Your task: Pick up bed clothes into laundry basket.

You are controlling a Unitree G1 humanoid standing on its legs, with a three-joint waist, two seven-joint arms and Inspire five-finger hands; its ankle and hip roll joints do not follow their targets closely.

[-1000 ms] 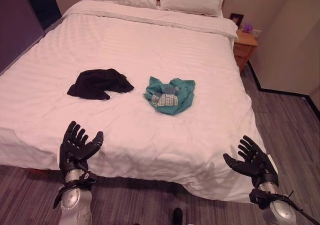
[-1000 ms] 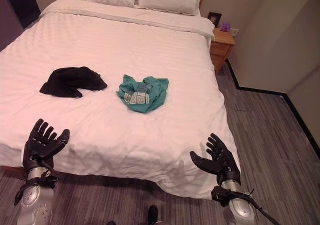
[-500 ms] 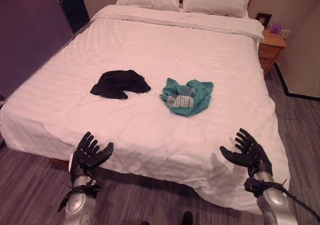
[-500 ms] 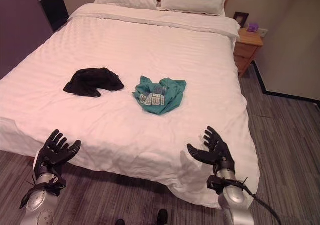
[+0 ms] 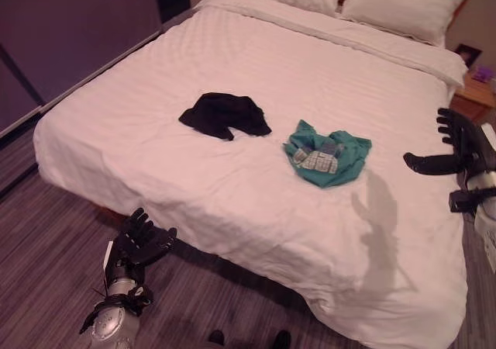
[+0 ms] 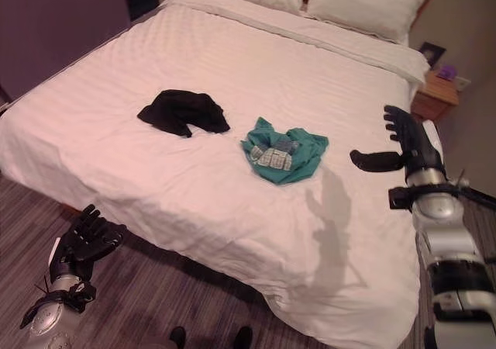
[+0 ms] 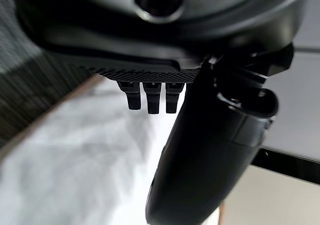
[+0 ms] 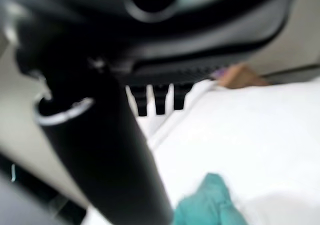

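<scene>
While the bed (image 5: 232, 202) carries everything before me, its white striped cover lies smooth from the near edge up to the head edge, where two white pillows (image 5: 403, 4) rest side by side. Beyond the bed's far right corner stands a wooden nightstand (image 6: 434, 97), with a small purple object (image 6: 446, 72) and a dark picture frame (image 6: 431, 53) on top. Wood-grain flooring (image 5: 54, 240) runs along the left edge and the near edge of the bed.

Two pieces of clothing lie on the cover, near its middle. The teal garment (image 5: 329, 153) is crumpled in a heap, a pale checked patch showing on its near side; it sits toward the right edge of the bed. The black garment (image 5: 225, 115) is bunched just to its left, the two lying close together but apart. Neither touches a hand.

My right hand (image 5: 457, 143) hangs above the right edge of the bed, fingers straight and spread, thumb stretched out toward the teal garment, holding nothing; in its wrist view the teal garment shows past the thumb. My left hand (image 5: 139, 240) is low beside the near left corner of the bed, over the flooring, fingers fanned upward and apart, likewise empty, clear of the cover.
</scene>
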